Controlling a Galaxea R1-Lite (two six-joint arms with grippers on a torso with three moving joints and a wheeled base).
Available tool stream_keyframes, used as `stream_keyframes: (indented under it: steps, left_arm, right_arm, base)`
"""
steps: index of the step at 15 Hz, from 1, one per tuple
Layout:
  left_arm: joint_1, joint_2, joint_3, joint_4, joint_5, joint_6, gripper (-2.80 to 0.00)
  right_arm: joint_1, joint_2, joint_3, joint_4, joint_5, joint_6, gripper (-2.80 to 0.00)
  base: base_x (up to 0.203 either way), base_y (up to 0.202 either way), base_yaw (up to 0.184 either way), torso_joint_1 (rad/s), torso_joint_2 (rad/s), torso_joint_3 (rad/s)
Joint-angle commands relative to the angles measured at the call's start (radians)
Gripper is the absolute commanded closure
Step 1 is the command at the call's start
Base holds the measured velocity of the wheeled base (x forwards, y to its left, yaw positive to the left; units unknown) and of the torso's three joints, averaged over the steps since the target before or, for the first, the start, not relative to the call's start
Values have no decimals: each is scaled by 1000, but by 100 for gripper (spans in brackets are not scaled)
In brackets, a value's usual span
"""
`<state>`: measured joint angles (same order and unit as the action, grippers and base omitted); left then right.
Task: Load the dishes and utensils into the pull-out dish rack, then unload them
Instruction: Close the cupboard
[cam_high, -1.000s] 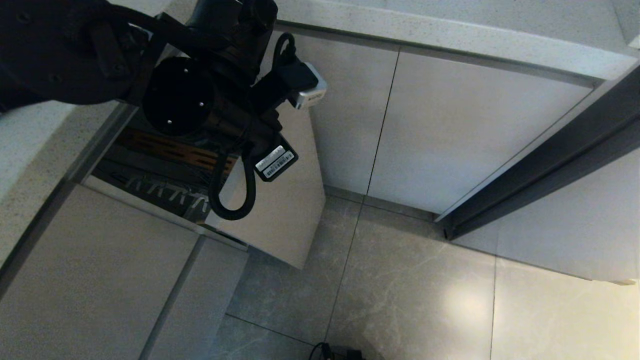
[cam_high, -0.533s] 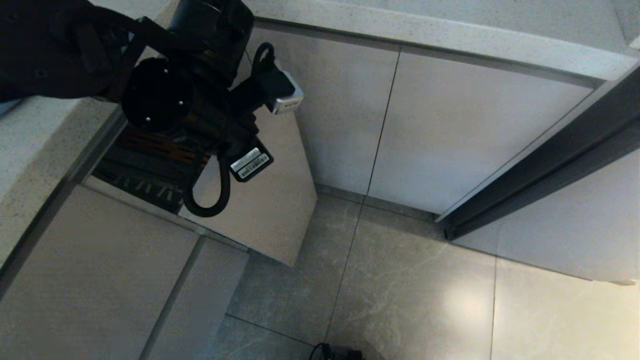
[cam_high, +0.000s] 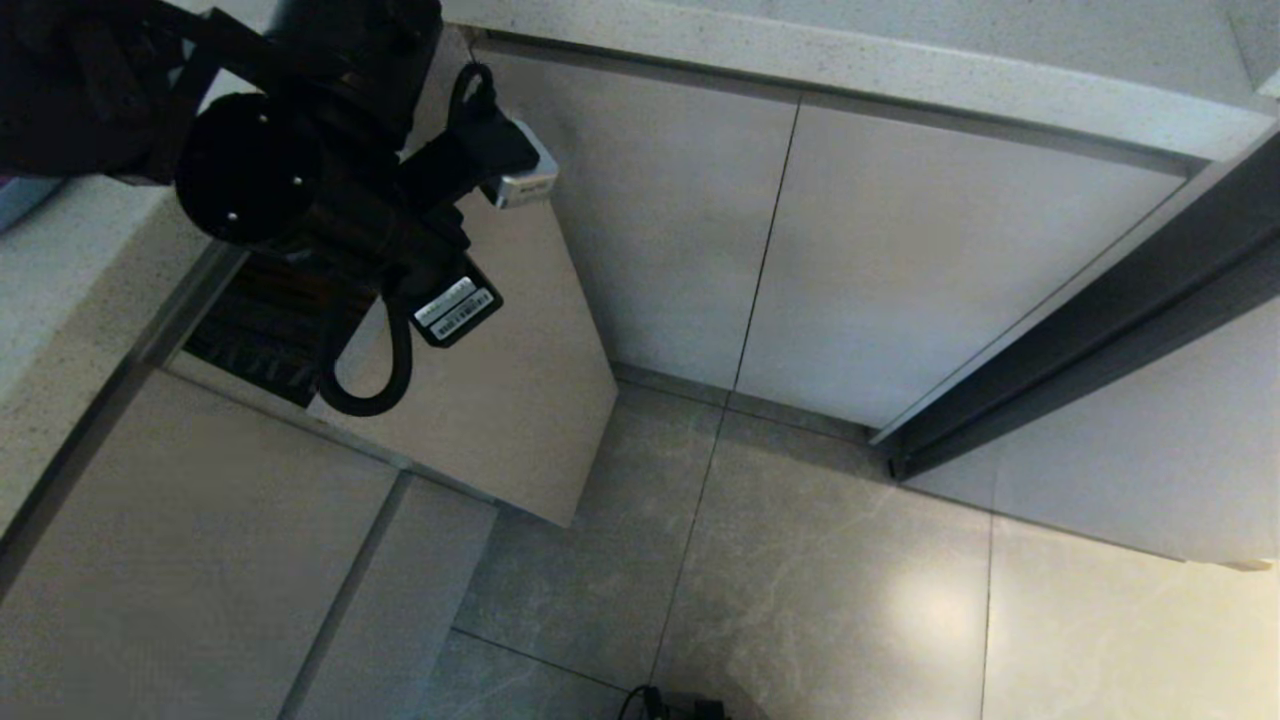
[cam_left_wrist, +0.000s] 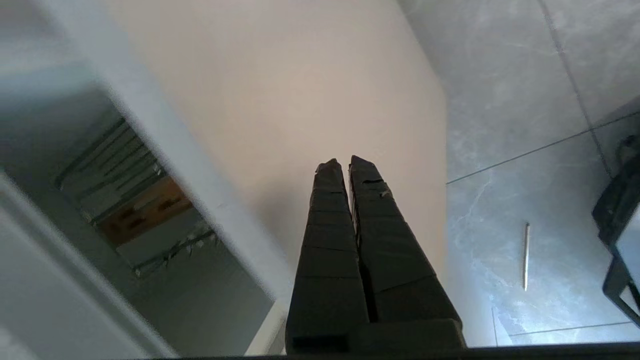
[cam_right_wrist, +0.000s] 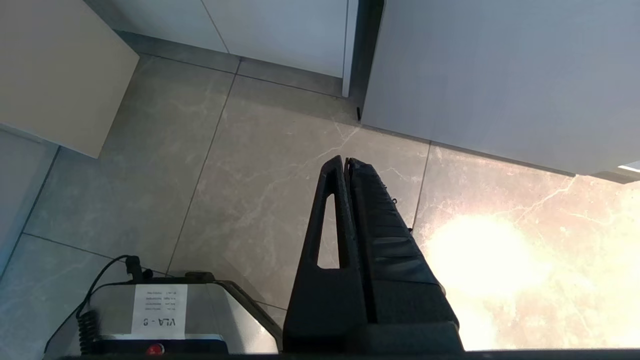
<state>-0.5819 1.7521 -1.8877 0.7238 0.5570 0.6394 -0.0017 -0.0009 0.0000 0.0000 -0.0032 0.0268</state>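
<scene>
Grey tiled floor (cam_high: 820, 560): one chopstick (cam_left_wrist: 525, 256) lies loose on it, just right of the rack's beige front panel (cam_high: 500, 400).

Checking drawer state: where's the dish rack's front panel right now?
Head view, left side: the beige front panel stands out from the cabinet doors, only part-way open, with the shut left gripper in front of it.

Dim scene; bright glare on the floor tiles (cam_high: 930, 610).
</scene>
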Motion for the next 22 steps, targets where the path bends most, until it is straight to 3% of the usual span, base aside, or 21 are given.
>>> stream_keyframes:
  steps: [1, 14, 22]
  left_arm:
    - [31, -8, 1, 3, 3, 9, 0]
    - [162, -36, -2, 30, 3, 22, 0]
    - [183, -37, -4, 31, 3, 19, 0]
  right_arm:
    - [0, -1, 0, 0, 0, 1, 0]
    - [0, -1, 0, 0, 0, 1, 0]
    - [0, -1, 0, 0, 0, 0, 0]
  base:
    - [0, 0, 0, 0, 0, 0]
    - [0, 0, 0, 0, 0, 0]
    - [0, 0, 0, 0, 0, 0]
